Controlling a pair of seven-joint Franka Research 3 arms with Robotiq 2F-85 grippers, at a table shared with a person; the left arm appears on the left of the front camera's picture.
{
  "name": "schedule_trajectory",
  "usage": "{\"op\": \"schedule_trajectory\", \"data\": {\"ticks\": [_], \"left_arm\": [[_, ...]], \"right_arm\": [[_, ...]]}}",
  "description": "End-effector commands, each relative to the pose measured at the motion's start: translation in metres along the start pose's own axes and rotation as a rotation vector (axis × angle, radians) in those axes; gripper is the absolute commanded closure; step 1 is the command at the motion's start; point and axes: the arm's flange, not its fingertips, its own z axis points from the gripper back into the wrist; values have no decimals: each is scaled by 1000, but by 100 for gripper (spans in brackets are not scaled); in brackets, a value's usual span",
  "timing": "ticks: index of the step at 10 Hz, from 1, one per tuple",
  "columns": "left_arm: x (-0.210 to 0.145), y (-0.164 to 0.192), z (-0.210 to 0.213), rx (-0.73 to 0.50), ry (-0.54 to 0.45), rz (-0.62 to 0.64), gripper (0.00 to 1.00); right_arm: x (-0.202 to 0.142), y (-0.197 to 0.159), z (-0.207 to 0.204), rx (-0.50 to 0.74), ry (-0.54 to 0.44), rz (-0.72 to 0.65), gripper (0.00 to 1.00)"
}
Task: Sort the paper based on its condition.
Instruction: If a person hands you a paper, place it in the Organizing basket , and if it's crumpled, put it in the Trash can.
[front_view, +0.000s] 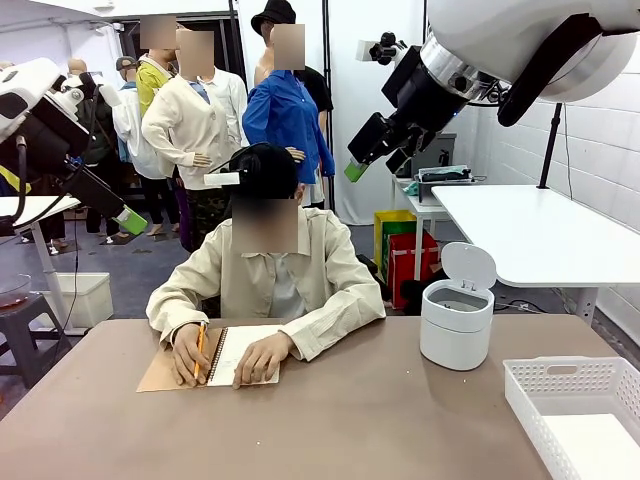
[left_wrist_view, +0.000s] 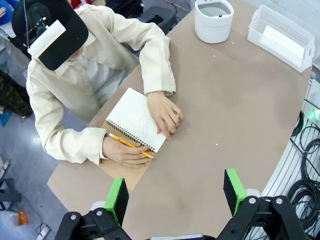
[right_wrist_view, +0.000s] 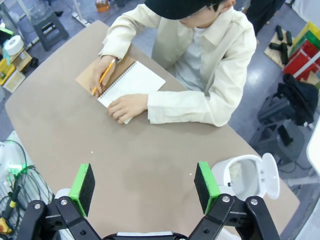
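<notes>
Both arms hang high above the table (front_view: 350, 420), well clear of it. The left gripper (left_wrist_view: 175, 194) has its green pads spread wide with nothing between them, and it looks down on the left part of the table. The right gripper (right_wrist_view: 144, 185) is just as wide apart and empty, over the right part. At the far side sits a person with a notebook (front_view: 247, 352) open at a white page, its brown cover folded out flat to the left. One hand (front_view: 188, 355) holds a pencil (front_view: 199, 348) at the page's left edge and the other hand (front_view: 262, 358) lies flat on the page. On the right stands a round white bin (front_view: 455, 328) with its lid tipped up. At the near right corner sits a white basket (front_view: 528, 405) with slotted walls, and a sheet of paper (front_view: 592, 442) lies flat on its floor, well apart from the notebook. The brown top between them is bare.
</notes>
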Motion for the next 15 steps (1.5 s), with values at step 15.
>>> {"op": "schedule_trajectory", "data": {"ticks": [15], "left_arm": [[-1,1,1,-1,-2,1,0]], "right_arm": [[0,0,0,0,-1,0,0]]}}
